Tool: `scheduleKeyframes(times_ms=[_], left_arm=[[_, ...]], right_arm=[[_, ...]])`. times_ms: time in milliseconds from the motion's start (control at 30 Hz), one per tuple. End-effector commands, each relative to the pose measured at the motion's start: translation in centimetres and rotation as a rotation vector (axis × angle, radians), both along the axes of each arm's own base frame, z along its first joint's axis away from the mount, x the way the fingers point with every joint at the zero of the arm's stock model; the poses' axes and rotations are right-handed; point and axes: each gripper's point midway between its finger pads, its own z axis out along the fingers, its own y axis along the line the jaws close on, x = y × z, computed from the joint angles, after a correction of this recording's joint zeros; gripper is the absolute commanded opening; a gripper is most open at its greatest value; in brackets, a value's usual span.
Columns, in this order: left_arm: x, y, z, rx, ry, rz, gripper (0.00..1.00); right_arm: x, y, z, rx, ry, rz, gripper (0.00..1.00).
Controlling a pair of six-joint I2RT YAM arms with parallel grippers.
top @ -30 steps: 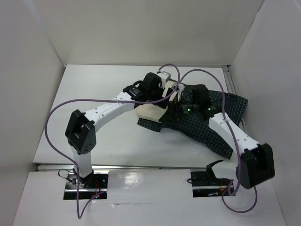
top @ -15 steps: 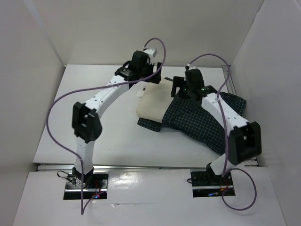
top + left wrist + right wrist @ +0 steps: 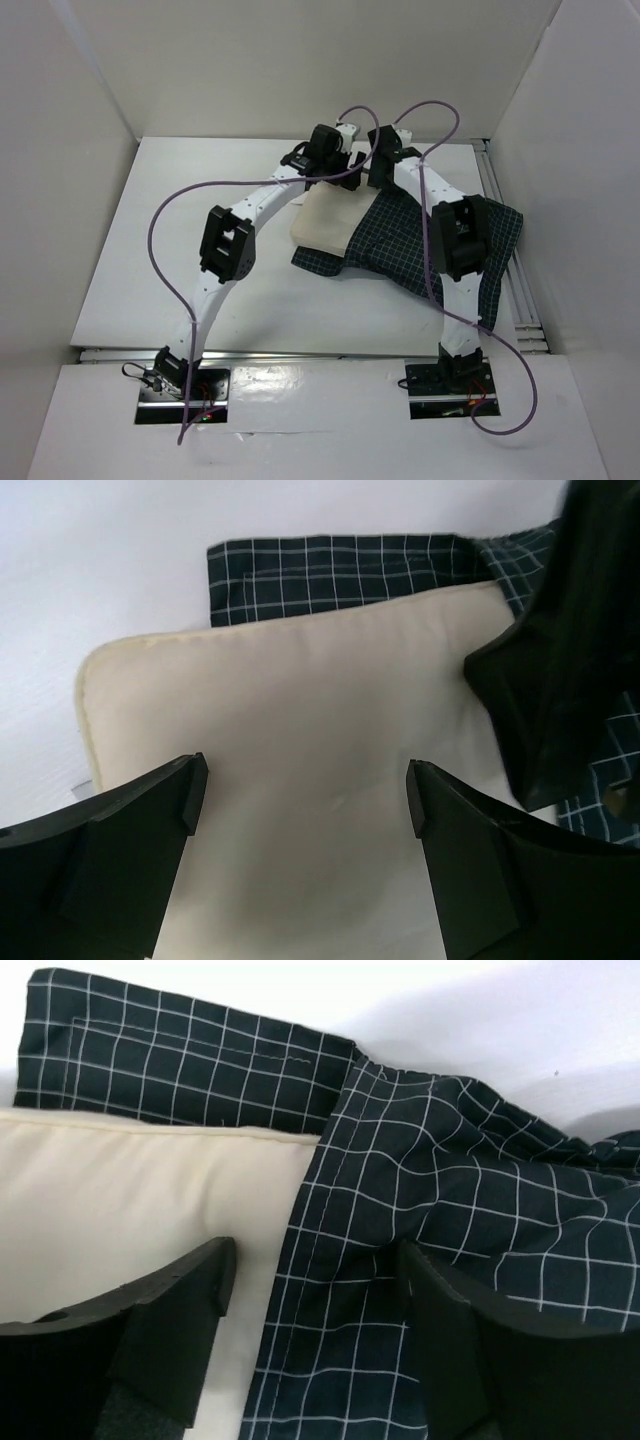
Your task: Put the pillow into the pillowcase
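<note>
Arms had both swung in the last second from the mouth of the case to the far side of the cushion, and they now stood close together there. The left gripper [image 3: 305, 785] hung with its two black fingers wide apart above the plump cream fabric pillow [image 3: 300, 670], holding nothing. The right gripper [image 3: 315, 1260] was spread too, over the hem where the limp navy checked cloth pillowcase [image 3: 460, 1210] covered the cushion's edge. The pillow lay in the same place on the white table [image 3: 200, 230], its right part covered by the case and its left part bare. In my judgement the insertion was only half made, and a new grasp of the hem was needed.
</note>
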Motion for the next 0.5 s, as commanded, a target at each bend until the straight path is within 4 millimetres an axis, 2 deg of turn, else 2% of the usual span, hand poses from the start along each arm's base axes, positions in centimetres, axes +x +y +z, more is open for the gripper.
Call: scheduleKeyframes(times_ms=[0, 33, 67, 100, 133, 167, 200, 233, 300, 333, 367, 433, 467], left_arm=[[-0.1, -2.3, 0.1, 0.034, -0.076, -0.065, 1.00], [-0.1, -2.0, -1.0, 0.056, -0.068, -0.063, 1.00], [-0.5, -2.5, -1.0, 0.075, -0.082, -0.077, 1.00], [-0.4, -2.5, -1.9, 0.089, -0.076, -0.084, 1.00], [-1.0, -3.3, -2.8, 0.096, -0.065, -0.098, 1.00], [-1.7, -3.9, -3.0, 0.093, -0.054, -0.120, 0.97], [-1.9, -4.1, -3.6, 0.088, -0.039, -0.139, 0.89], [-2.3, -4.3, -4.4, 0.086, -0.017, -0.158, 0.80], [-3.5, -5.1, -5.7, 0.083, 0.017, -0.197, 0.22], [-3.9, -5.7, -5.7, 0.083, 0.017, -0.208, 0.01], [-4.6, -5.9, -6.3, 0.080, 0.031, -0.251, 0.00], [-5.6, -6.6, -6.7, 0.074, 0.041, -0.299, 0.00], [-5.6, -6.7, -6.7, 0.074, 0.042, -0.299, 0.00]], right_arm=[[-0.7, -2.3, 0.5, -0.074, 0.033, -0.078, 0.68], [-0.7, -2.3, 0.2, -0.074, 0.033, -0.078, 0.62], [-1.1, -2.3, 0.0, -0.069, 0.043, -0.073, 0.57], [-0.7, -2.2, 0.2, -0.064, 0.027, -0.073, 0.53], [-0.7, -2.0, 1.0, -0.048, 0.005, -0.068, 0.48], [-1.0, -1.8, 1.0, -0.036, 0.011, -0.058, 0.45], [-0.8, -1.6, 1.4, -0.022, -0.007, -0.053, 0.32], [-0.5, -1.3, 2.6, -0.002, -0.044, -0.047, 0.25], [-0.7, -1.3, 3.1, 0.001, -0.063, -0.026, 0.05], [-0.2, -0.7, 4.5, 0.030, -0.116, -0.001, 0.00], [-0.5, -0.5, 4.0, 0.030, -0.111, 0.038, 0.00], [0.2, 0.6, 5.6, 0.075, -0.180, 0.094, 0.00], [0.4, 1.7, 5.7, 0.105, -0.179, 0.154, 0.00]])
